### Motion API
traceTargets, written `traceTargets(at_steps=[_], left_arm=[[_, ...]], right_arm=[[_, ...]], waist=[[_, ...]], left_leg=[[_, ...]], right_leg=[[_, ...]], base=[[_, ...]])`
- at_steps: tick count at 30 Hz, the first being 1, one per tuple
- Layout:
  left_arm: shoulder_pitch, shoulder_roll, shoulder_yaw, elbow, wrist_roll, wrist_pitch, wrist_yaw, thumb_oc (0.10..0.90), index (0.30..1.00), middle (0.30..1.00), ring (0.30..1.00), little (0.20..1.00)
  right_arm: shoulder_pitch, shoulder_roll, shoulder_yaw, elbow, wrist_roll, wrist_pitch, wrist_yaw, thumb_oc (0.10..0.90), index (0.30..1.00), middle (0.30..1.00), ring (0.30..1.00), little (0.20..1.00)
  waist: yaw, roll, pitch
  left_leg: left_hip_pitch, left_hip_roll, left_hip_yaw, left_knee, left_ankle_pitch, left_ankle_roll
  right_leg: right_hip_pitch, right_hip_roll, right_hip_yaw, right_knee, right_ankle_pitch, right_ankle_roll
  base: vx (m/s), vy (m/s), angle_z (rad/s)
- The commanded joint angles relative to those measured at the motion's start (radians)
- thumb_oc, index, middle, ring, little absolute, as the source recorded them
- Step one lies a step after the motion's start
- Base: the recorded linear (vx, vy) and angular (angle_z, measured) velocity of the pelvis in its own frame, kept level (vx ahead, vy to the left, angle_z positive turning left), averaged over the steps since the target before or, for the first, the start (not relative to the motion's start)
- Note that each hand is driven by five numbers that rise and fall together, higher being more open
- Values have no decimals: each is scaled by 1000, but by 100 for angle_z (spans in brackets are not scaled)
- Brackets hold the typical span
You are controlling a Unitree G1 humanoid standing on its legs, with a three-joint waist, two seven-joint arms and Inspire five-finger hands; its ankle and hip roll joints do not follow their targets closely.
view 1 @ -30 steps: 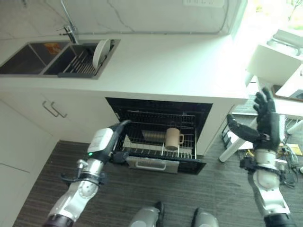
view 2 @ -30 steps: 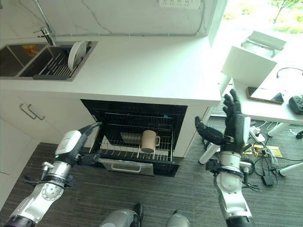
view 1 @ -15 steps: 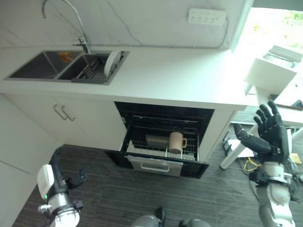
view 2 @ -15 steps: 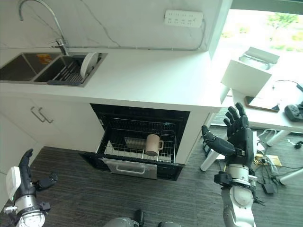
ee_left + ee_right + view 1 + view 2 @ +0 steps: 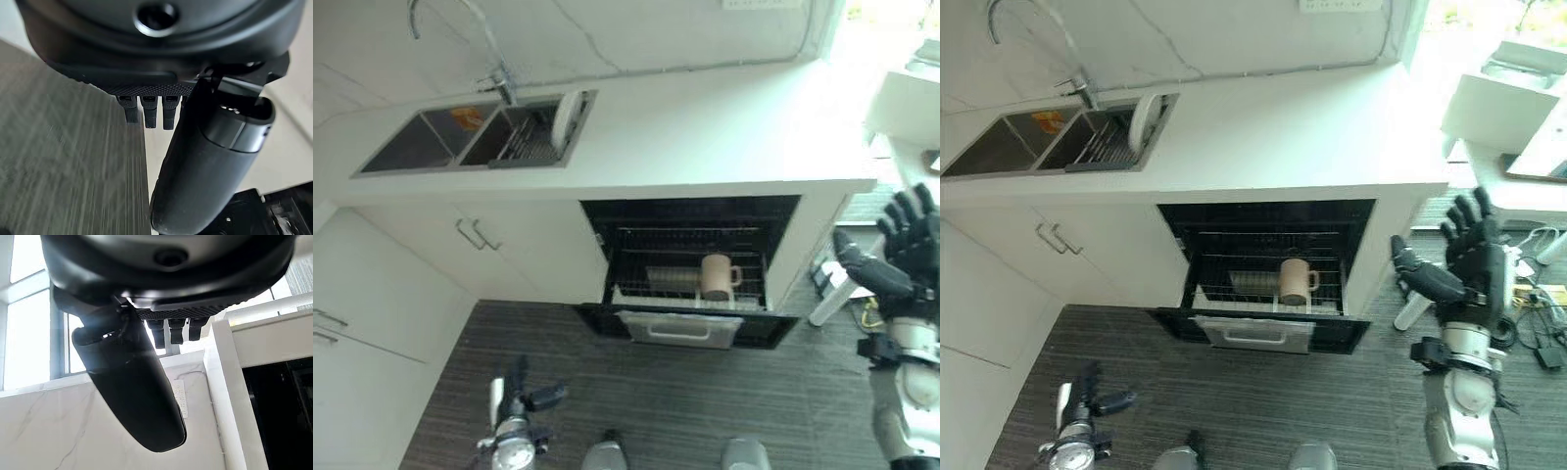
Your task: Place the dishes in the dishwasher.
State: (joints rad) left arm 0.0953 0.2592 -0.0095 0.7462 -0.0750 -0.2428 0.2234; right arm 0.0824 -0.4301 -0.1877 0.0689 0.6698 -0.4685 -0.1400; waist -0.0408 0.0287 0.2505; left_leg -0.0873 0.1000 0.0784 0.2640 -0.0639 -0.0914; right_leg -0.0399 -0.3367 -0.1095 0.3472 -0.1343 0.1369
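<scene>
1. Your left hand (image 5: 1087, 399) is low over the dark floor (image 5: 1263, 392). Its fingers are loose and hold nothing.
2. Your right hand (image 5: 1469, 269) is up beside the dishwasher (image 5: 1268, 269), fingers spread wide and empty.
3. The dishwasher is open. A tan mug (image 5: 1295, 281) stands upright in its pulled-out rack (image 5: 1263, 299), just beside a pale, flat, ribbed piece.
4. Farther back, a white plate (image 5: 1143, 119) stands on edge in the sink (image 5: 1048, 142).
</scene>
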Motion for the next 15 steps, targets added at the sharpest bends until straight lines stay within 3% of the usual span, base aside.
traceTargets(at_steps=[1,4,6,9,10,12,13,15], left_arm=[[-10,111,15,-114,-77,-71,-75,800,900,900,900,900],[-7,107,-13,-132,-153,-43,-128,800,900,900,900,900],[9,100,-31,-161,-205,9,-148,800,900,900,900,900],[12,82,-46,-150,-307,77,-188,800,900,900,900,900],[13,59,-49,-118,-353,101,-224,800,900,900,900,900],[17,35,-58,-88,-348,117,-274,800,900,900,900,900],[10,17,-82,-46,-305,182,-326,800,900,900,900,900],[6,17,-105,-12,-235,219,-363,800,900,900,900,900]], right_arm=[[-82,-21,2,-129,60,-40,55,800,900,900,900,900],[-83,17,27,-138,109,-9,102,800,900,900,900,900],[-91,50,54,-148,80,25,143,800,900,900,900,900],[-98,42,75,-150,106,41,157,800,900,900,900,900],[-94,30,73,-143,133,49,180,800,900,900,900,900],[-93,10,68,-132,166,71,225,800,900,900,900,900],[-94,-10,71,-126,196,108,289,800,900,900,900,900],[-87,-19,81,-122,225,129,367,800,900,900,900,900]], waist=[[20,8,-53],[29,1,-58],[52,1,-58],[48,-9,-48],[40,-23,-48],[39,-36,-48],[28,-47,-49],[19,-60,-48]], left_leg=[[28,-5,-24,36,-144,53],[31,-28,4,36,-163,87],[37,-26,76,36,-179,114],[34,-32,106,36,-194,134],[29,-48,114,36,-196,137],[21,-65,128,36,-194,135],[13,-83,127,36,-191,139],[37,-95,153,36,-193,137]], right_leg=[[35,68,-42,-47,-16,26],[25,50,-55,-47,31,33],[18,49,-160,-47,100,36],[3,151,-174,-47,61,20],[-6,198,-177,-47,30,-2],[-15,230,-197,-47,-7,-29],[-27,242,-170,-47,-36,-45],[-27,231,-173,-47,-51,-59]], base=[[74,337,-3],[14,223,-22],[-27,220,-80],[-22,133,-102],[9,105,-33],[17,53,-43],[102,-65,-52],[149,-112,-28]])
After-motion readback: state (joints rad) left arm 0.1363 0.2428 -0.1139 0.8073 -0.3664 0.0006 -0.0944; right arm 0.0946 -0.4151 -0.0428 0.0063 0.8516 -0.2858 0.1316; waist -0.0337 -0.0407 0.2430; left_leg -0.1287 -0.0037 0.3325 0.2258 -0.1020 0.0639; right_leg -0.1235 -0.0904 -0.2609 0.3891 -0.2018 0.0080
